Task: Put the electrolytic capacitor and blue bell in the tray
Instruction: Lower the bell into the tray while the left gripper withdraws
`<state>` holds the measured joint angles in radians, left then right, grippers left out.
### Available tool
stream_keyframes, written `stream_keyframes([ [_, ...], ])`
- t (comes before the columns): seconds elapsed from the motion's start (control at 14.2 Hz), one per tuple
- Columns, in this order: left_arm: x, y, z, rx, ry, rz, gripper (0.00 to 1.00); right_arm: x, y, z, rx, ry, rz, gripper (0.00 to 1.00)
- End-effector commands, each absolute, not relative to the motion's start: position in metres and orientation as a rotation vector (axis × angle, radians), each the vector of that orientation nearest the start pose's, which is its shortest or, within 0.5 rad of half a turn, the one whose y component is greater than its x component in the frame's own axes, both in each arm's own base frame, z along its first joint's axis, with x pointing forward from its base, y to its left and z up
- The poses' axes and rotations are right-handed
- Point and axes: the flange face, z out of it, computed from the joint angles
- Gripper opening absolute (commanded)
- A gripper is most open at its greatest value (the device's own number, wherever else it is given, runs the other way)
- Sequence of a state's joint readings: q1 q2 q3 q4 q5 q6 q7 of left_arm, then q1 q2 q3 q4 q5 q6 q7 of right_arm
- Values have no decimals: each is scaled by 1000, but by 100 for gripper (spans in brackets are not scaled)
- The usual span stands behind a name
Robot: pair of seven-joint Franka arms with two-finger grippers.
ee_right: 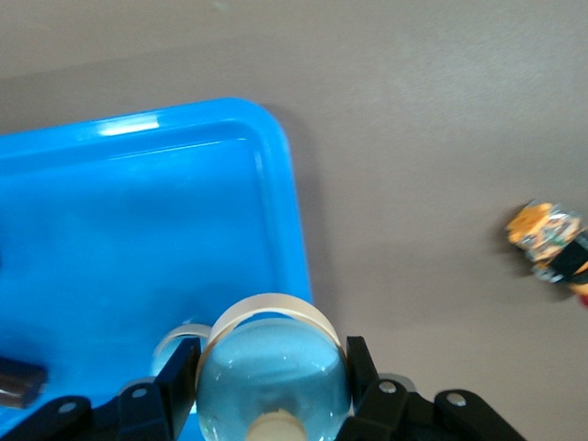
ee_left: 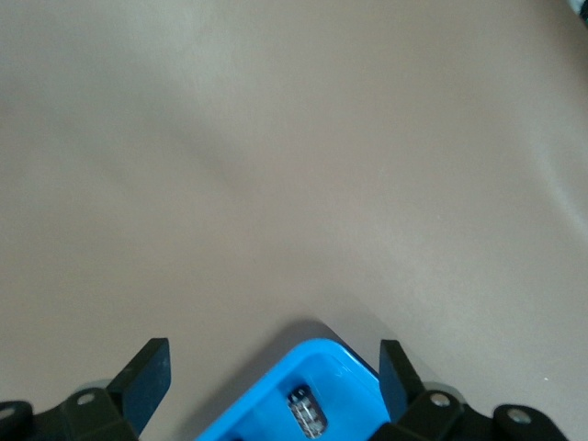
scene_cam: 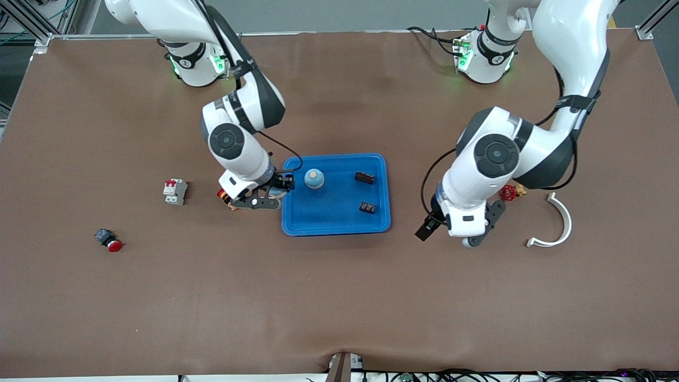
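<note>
1. Front view: tray [scene_cam: 335, 225], bright blue and by far the biggest item, lying mid-bench between the two arms. Probably stiff, light plastic with a glossy floor, so likely to let things slide.
2. Left gripper [ee_left: 271, 354] released, fingers spread wide, moving over bare bench just off the tray corner toward the left arm's end.
3. Right gripper [ee_right: 269, 367] clenched on the blue bell [ee_right: 273, 367], at the tray's end toward the right arm, one finger on each flank of the dome.
4. Blue bell: pale-blue rounded dome, cream ring at the base, cream knob on top. Judged light, hard and slick, with curved sides apt to squirt out of a loose pinch. Best taken across the widest part just above the ring, as gripped here. Cannot tell whether the base touches the tray floor.
5. Electrolytic capacitor [ee_left: 308, 413]: probably the small striped cylinder inside the tray corner. Judged light, rigid and prone to rolling, best pinched across the barrel.
6. Dark component [scene_cam: 364, 178] also in the tray.
</note>
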<state>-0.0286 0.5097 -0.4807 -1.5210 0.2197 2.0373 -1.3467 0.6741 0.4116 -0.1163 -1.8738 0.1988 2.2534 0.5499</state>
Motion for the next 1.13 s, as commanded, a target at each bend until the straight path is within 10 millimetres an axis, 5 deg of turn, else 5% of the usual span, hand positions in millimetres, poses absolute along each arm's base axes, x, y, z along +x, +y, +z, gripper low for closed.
stream_keyframes([
  [0.0,630,-255,419,-2953,-1114,-54,100,540,361,287,-3055,248,116,44],
  [0.28,620,-239,439,-2960,-897,-14,100,552,377,273,-3060,270,103,44],
  [0.63,624,-191,468,-3002,-616,-15,100,557,396,252,-3071,280,96,44],
  [1.06,619,-165,488,-3010,-412,7,100,561,400,228,-3086,263,52,45],
])
